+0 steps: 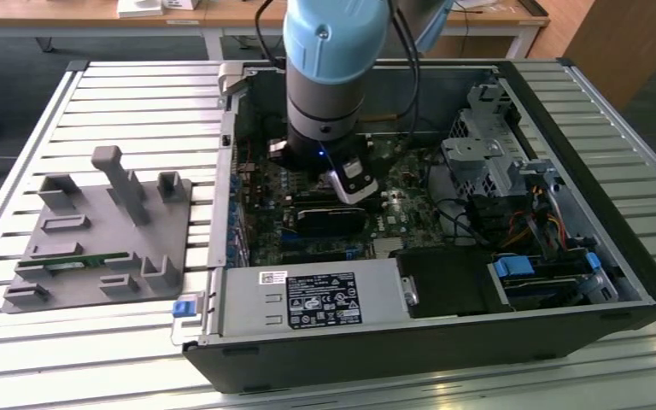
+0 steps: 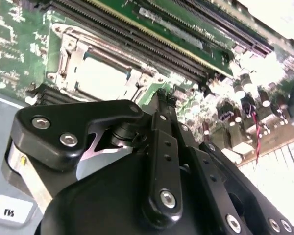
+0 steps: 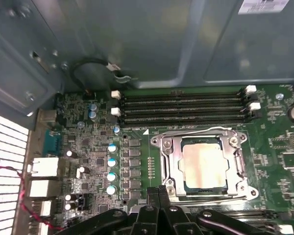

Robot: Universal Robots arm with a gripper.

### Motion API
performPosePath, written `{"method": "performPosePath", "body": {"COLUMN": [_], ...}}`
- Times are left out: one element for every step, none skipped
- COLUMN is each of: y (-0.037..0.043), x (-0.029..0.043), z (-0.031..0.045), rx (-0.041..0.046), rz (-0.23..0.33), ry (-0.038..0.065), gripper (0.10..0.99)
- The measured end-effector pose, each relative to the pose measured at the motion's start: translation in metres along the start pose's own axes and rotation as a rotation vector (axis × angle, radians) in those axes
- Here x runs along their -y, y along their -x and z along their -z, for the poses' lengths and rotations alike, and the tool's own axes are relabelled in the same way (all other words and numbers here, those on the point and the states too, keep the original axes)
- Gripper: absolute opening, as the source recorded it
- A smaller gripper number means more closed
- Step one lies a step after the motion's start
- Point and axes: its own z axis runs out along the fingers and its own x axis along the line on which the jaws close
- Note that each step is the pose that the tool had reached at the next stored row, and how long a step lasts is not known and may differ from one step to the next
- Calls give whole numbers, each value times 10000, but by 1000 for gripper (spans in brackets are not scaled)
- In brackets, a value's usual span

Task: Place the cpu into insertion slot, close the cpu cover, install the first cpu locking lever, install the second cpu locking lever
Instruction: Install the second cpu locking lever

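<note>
Chip [image 3: 205,165] count is one: a silvery square that sits in the socket [image 3: 204,165] on the green board [image 3: 88,161], with the metal cover frame [image 3: 169,161] lying flat around it. In the first wrist view four long memory slots [image 3: 181,108] run side by side just beyond the socket, and four round blue-topped capacitors [image 3: 111,169] stand in a row beside it. One claw [image 3: 159,190] hangs over the board with its black fingers [image 3: 165,196] pressed together and nothing between them; the tips hover just off the near edge of the cover frame, close to one of its corners, apart from the chip itself. In the exterior view the single arm [image 1: 325,77] reaches down into the open computer case [image 1: 601,256], and one grey holder plate [image 1: 100,248] lies on the slatted table [image 1: 32,359] at the exterior view's left.
</note>
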Motion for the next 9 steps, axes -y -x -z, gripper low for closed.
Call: {"method": "performPosePath", "body": {"y": [-1,-2,-3,-3,-3,-4,-4,-4,-4], "x": [-10,-23,-32,-37,-40,-43,-47,-50,-50], "z": [28,60,86,100,108,117,128,135,135], "rx": [0,0,0,0,0,0,1,1,3], "rz": [0,0,0,0,0,-1,0,1,1], "ry": [1,1,0,1,0,0,0,2,7], "gripper": [106,106,106,106,106,106,106,106,106]}}
